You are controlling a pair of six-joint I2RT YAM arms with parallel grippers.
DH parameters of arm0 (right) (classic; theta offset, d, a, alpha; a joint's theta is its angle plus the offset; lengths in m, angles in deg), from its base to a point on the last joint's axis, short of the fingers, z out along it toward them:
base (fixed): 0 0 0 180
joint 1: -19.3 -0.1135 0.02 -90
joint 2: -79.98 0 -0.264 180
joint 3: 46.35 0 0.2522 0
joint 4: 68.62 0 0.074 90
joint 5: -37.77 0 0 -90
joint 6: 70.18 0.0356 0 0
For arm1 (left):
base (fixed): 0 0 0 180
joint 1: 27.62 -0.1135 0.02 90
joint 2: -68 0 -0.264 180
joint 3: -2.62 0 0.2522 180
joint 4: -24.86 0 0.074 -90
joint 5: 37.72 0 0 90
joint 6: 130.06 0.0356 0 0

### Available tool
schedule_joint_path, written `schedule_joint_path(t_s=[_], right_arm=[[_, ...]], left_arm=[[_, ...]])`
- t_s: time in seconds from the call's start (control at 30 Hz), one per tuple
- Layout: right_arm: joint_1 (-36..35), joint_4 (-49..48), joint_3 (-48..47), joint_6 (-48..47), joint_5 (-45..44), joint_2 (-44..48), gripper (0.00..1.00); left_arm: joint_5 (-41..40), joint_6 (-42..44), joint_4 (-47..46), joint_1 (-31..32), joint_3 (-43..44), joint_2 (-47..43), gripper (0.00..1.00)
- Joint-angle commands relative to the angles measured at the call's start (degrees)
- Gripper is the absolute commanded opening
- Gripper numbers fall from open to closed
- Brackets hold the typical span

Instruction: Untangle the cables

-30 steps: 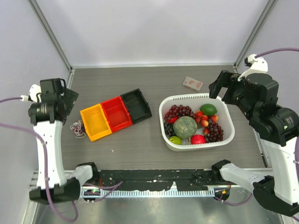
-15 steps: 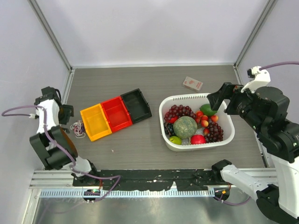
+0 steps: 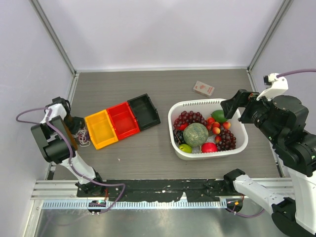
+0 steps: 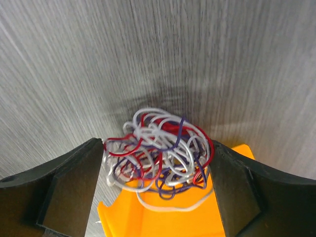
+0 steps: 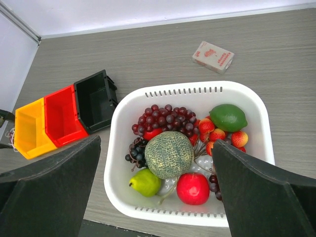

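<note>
I record the cables [image 4: 158, 153] as a white, red and dark purple tangle at nine o'clock on the grey, wood-grained tabletop [image 3: 163, 89]. Yellow bin [image 3: 100, 129], red bin [image 3: 122, 120] and black bin [image 3: 144, 111] noted. White basket [image 3: 212, 154] at three o'clock; green, net-patterned melon [image 3: 195, 134]. Carton [image 3: 203, 89] at two o'clock: red and white.

Over on the left, the cables [image 4: 158, 153] fill nearly the whole gap between the spread fingers of the left tool [image 4: 157, 148], with the yellow bin [image 4: 163, 222] hard against them. Open tabletop [image 3: 148, 158] runs between the row of bins [image 3: 123, 120] and the white basket [image 3: 171, 126].
</note>
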Motion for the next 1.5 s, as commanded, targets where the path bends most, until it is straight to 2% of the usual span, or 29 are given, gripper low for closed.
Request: schedule_joint_path(t_s=[0.0,0.07,0.27,0.4,0.43,0.57,0.67,0.77,0.87,0.97,1.03,1.1,1.23,1.37,1.43,1.47], right_arm=[[-0.07,-2.98,-0.62,0.59,-0.07,-1.04,0.99],[-0.07,-2.98,-0.97,0.77,0.45,-2.01,0.99],[-0.16,-3.07,-1.85,0.59,4.22,-4.20,0.98],[-0.16,-3.06,-2.29,0.94,6.60,-5.35,0.97],[-0.16,-3.06,-2.38,0.94,6.87,-5.53,0.97],[-0.16,-2.98,-2.46,1.21,8.10,-6.32,0.96],[-0.16,-3.06,-1.85,1.73,9.06,-6.93,0.96],[-0.16,-3.85,-0.89,2.87,10.56,-7.55,0.96],[-0.16,-4.65,-0.27,3.40,13.55,-8.25,0.95],[-0.16,-4.56,0.17,3.06,16.26,-10.44,0.95],[-0.60,-3.07,0.35,2.18,18.55,-12.98,0.96],[-2.53,-2.80,1.57,2.00,19.17,-14.22,0.96],[-9.72,-5.87,6.32,3.49,17.34,-14.49,0.96],[-21.32,-7.37,8.43,7.70,9.53,-17.12,0.96],[-28.60,-7.81,8.35,10.16,7.14,-19.23,0.96],[-29.68,-8.42,8.52,11.65,6.96,-20.63,0.96]], left_arm=[[0.75,2.31,-0.90,-0.31,1.27,2.18,0.86],[0.05,2.58,-1.77,-0.40,0.31,1.22,0.81],[-5.83,3.19,1.73,-1.10,0.74,-5.19,0.50],[-10.49,3.98,4.11,-1.19,2.49,-12.04,0.05],[-10.85,4.25,4.63,-1.19,2.93,-13.45,0.00],[-9.98,2.68,8.41,-1.19,6.27,-19.25,0.00],[-3.32,0.83,7.90,-0.58,7.25,-24.08,0.00],[4.69,-0.67,4.21,3.45,4.70,-28.22,0.00],[8.39,-0.85,3.32,13.97,2.77,-32.17,0.00],[9.01,-1.29,-1.06,30.48,-2.14,-38.23,0.00],[9.01,-3.12,-4.66,38.24,-6.88,-42.10,0.00],[11.90,-4.45,-7.30,43.70,-12.50,-44.48,0.00],[14.46,-7.00,-11.43,53.02,-21.39,-42.91,0.00],[19.91,-10.25,-23.29,56.55,-26.77,-38.70,0.00],[19.83,-9.38,-23.92,57.34,-25.55,-35.72,0.00],[20.09,-8.42,-23.93,57.52,-24.84,-34.13,0.00]])
